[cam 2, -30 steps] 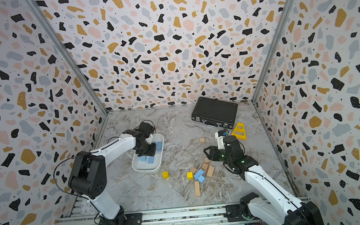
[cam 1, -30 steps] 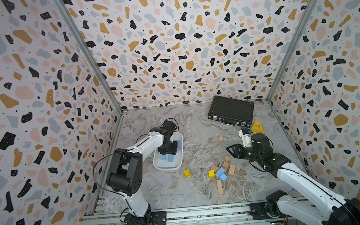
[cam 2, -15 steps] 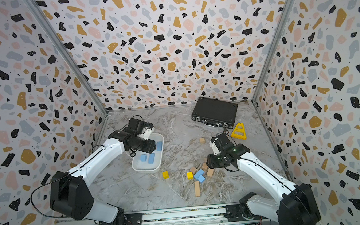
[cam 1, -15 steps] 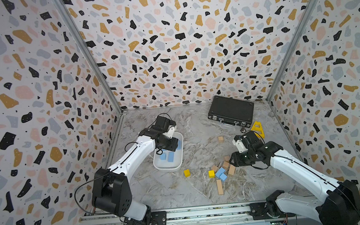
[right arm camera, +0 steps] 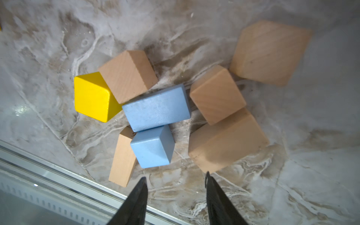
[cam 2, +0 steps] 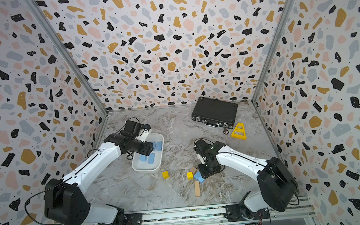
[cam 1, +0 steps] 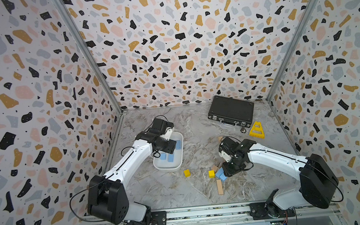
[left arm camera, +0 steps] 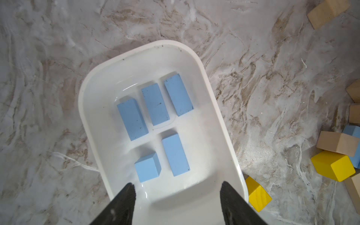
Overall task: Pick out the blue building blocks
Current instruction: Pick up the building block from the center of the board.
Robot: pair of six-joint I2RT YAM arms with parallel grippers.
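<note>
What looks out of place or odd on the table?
Nothing is spilled or broken. Five blue blocks lie in the white tray, a few with dark scuffs. The blue brick and blue cube are out of place, wedged in a heap with tan wooden blocks and a yellow cube.

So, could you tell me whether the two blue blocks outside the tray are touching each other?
Touching. The right wrist view shows the blue cube butted against the long side of the blue brick, with no floor between them.

The left arm (cam 1: 130, 159) and right arm (cam 1: 275, 157) share glossy white links, bulky black joints, thin looping black cables (cam 1: 70, 203) and tapered black fingers (left arm camera: 118, 206).
</note>
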